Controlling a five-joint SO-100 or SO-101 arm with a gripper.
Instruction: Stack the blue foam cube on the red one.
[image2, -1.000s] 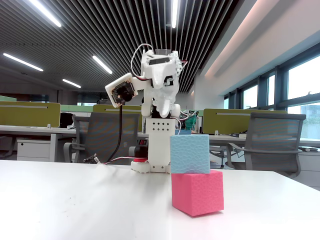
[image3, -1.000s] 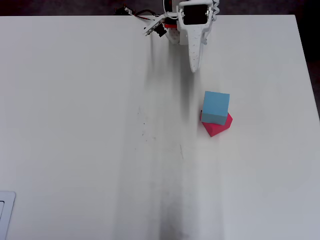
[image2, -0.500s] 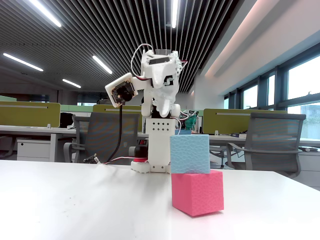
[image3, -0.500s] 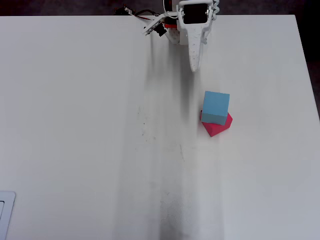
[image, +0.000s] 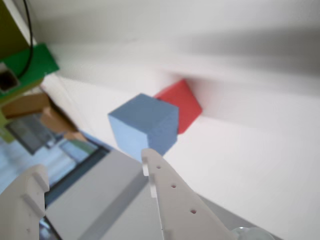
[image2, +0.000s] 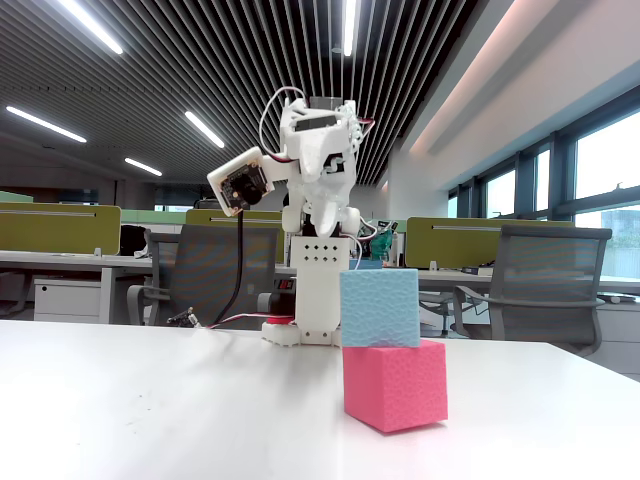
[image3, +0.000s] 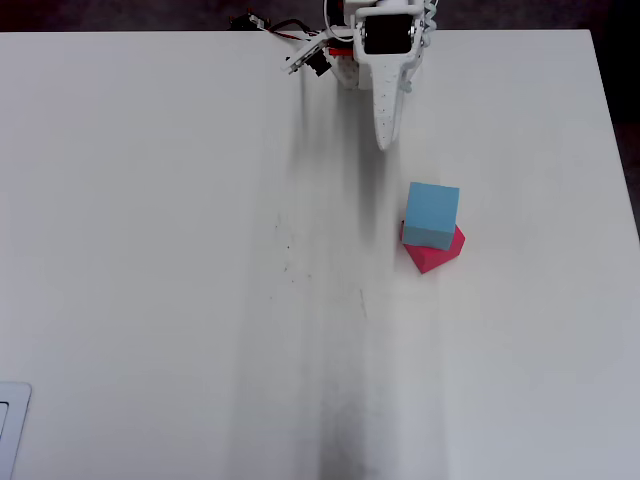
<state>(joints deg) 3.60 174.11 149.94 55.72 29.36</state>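
**Blue cube sits on the red one, gripper apart and empty**

Wrist view, nearest first: the white gripper (image: 95, 167) fills the bottom of the frame, one finger (image: 172, 197) running up from the lower right and the other showing at the lower left edge. They are spread with a clear gap between them, and nothing lies in that gap. Just past the tip of the right-hand finger, at frame centre, is the blue foam cube (image: 145, 125). The red one (image: 184, 104) touches it on its far side, towards the upper right. Both lie against the white table (image: 250, 150). A green block (image: 30, 62) shows blurred at the upper left.

Fixed view, near to far: the red one (image2: 394, 384) stands on the white table (image2: 150, 400) in the lower centre-right. The blue foam cube (image2: 379, 306) rests directly on top of it, shifted a little to the left so that its left edge overhangs. Behind the stack, at frame centre, the white arm (image2: 318, 180) is folded upright on its base, well apart from the cubes. Office chairs (image2: 545, 285) and desks fill the background.

Overhead view: the blue foam cube (image3: 431, 215) lies right of centre, covering most of the red one (image3: 437, 256), whose corner sticks out at the lower side. The gripper (image3: 384, 125) points down from the top edge, near the stack but not touching it.
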